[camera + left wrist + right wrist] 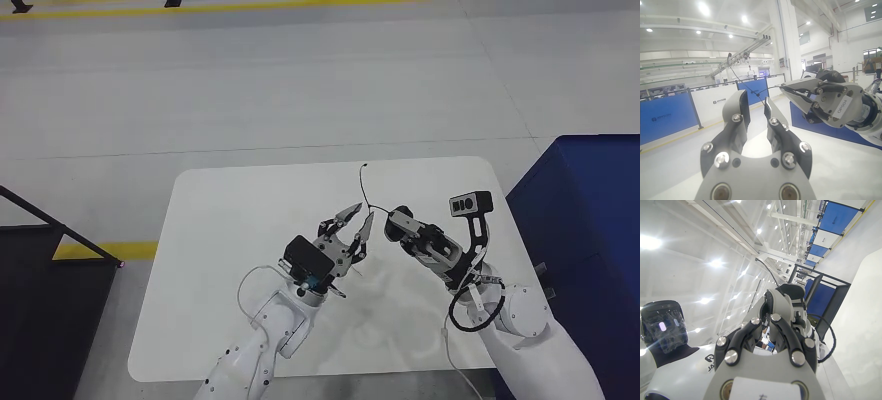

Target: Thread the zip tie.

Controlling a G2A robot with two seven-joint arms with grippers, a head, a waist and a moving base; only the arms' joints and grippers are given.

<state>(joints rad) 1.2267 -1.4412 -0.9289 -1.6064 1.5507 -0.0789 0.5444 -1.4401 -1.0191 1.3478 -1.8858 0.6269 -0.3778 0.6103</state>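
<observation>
Fingers of my left gripper stand apart over the middle of the table, with nothing between them yet, their tips pointing toward 1 o'clock in the top view. Just beyond those tips hangs the tie, a thin black strand in the air, clear of the tabletop, with a small dark block on it that I take for the head. From the block one stretch rises toward 12 o'clock to a free end. A shorter stretch runs toward 3 o'clock into my right gripper, whose fingers are pinched together on it. A short bit below the block ends by my left gripper's 3 o'clock finger; whether it touches the pad I cannot tell. Nor can I tell whether the strand already passes through the head, so I judge the threading unfinished. To do this step well, I think the right side should hold dead steady as the anchor, since the strand looks springy and any twist there would swing the free end. The left should come in slowly and centre the strand between both pads before closing. It should grip close to the block, where the tie is likely stiffest and least apt to bow away. Closing off-centre would probably flick it aside, and any pull should follow the strand's own line, not cut across it.
</observation>
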